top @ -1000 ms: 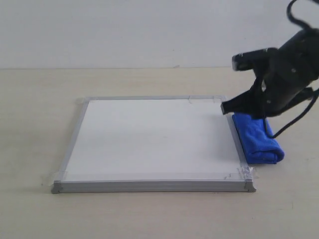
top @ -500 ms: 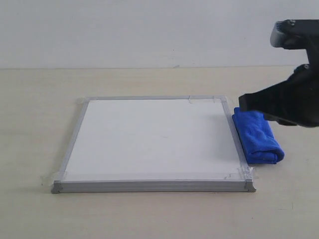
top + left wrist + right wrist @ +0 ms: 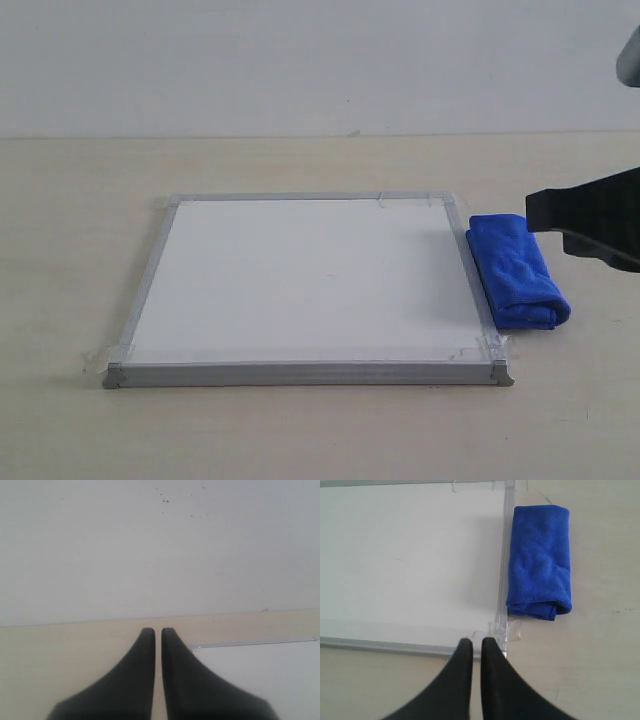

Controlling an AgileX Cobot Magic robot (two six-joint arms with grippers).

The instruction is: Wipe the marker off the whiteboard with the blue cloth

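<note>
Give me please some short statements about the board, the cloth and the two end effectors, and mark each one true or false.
1. The blue cloth lies on the table beside the whiteboard, not on it. True.
2. The right end effector is gripping the blue cloth. False: its fingers are closed on nothing, and the cloth lies apart from it.
3. The whiteboard stands upright on its edge. False: it lies flat on the table.
4. The left end effector is closed and holds nothing. True.
5. The blue cloth is spread out in a single layer. False: it is folded into a thick bundle.
</note>
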